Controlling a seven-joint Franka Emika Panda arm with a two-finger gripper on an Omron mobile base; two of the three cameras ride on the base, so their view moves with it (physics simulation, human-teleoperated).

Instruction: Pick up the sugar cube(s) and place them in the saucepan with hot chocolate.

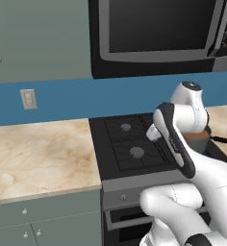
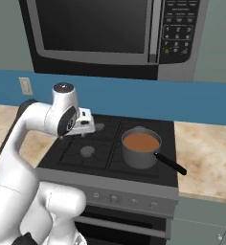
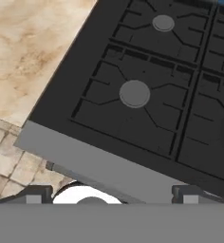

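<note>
The gripper (image 3: 109, 193) hangs above the stove's (image 3: 133, 166) front left edge, fingers spread wide, gripping nothing. Beyond, the front left burner cap (image 3: 134, 93). On the front right burner sits the saucepan (image 2: 141, 149) of reddish-brown hot chocolate, handle (image 2: 170, 163) toward the counter (image 2: 208, 153).

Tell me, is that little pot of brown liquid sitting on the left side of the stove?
No, the saucepan of reddish-brown liquid stands on the front right burner of the stove, its black handle pointing right.

saucepan (image 2: 141, 149) on stove (image 2: 86, 162) right front burner, microwave (image 2: 115, 36) above
</note>
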